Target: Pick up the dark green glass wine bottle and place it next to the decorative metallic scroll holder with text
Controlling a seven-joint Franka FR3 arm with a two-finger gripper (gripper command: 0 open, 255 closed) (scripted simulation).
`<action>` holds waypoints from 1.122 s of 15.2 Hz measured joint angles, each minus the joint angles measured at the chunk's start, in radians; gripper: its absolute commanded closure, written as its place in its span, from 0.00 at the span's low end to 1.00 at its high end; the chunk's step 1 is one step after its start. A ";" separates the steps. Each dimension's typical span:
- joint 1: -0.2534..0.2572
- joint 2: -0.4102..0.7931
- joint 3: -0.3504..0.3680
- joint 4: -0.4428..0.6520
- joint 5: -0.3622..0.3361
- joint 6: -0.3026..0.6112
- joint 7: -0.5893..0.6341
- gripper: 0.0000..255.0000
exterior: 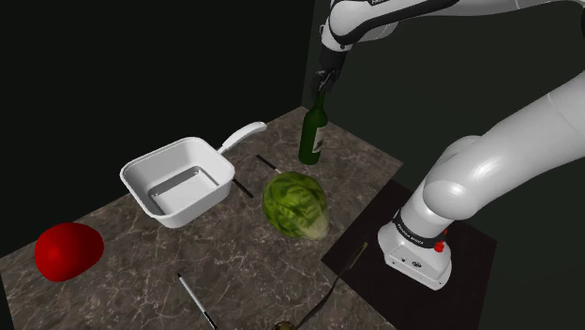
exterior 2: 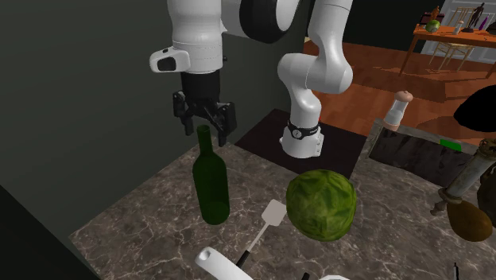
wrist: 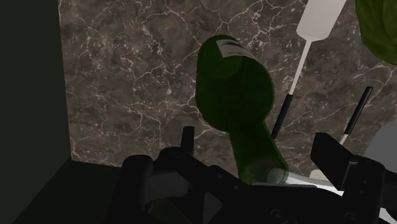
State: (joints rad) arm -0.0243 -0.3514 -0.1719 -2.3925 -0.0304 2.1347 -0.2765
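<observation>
The black gripper [exterior 2: 205, 124] hangs directly over the wine bottle [exterior 2: 211, 181], its jaws wide apart. In the second exterior view one of the fingers [exterior 2: 184, 118] stands on each side of the bottle's mouth, level with the top of the neck. In the wrist view the neck rises between the two fingers with marble showing on either side, so nothing is clasped and no contact is visible. From the shoulder view the gripper [exterior: 323, 90] sits at the bottle's top, but the gap between the fingers cannot be read there.

In the wrist view the gripper's body hides the bottle's mouth, and a round green thing is cut by the corner of the picture. In the second exterior view a tall greyish holder with a brown bulb [exterior 2: 469, 208] is cut by the right edge, and it is hard to say what it is. In the shoulder view an olive thing at the worktop's near edge is cut off too.

The bottle [exterior: 312, 137] stands upright near the far corner of the marble worktop [exterior: 141, 274], close to the edge along the dark wall. It is dark green with a glassy sheen, a long neck and a pale label [wrist: 227, 48] on its shoulder side.

A green cabbage [exterior: 296, 205] lies near it toward the worktop's middle, and a white spatula [exterior 2: 269, 219] with a dark handle lies between them. A white pan [exterior: 178, 180] sits further along.
</observation>
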 measured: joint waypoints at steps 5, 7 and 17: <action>0.000 0.000 0.000 0.000 0.000 0.000 0.000 1.00; 0.000 0.000 0.000 0.000 0.000 0.000 0.000 1.00; 0.000 -0.021 0.005 0.060 -0.001 -0.081 0.004 1.00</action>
State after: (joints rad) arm -0.0239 -0.3723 -0.1671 -2.3322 -0.0316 2.0538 -0.2721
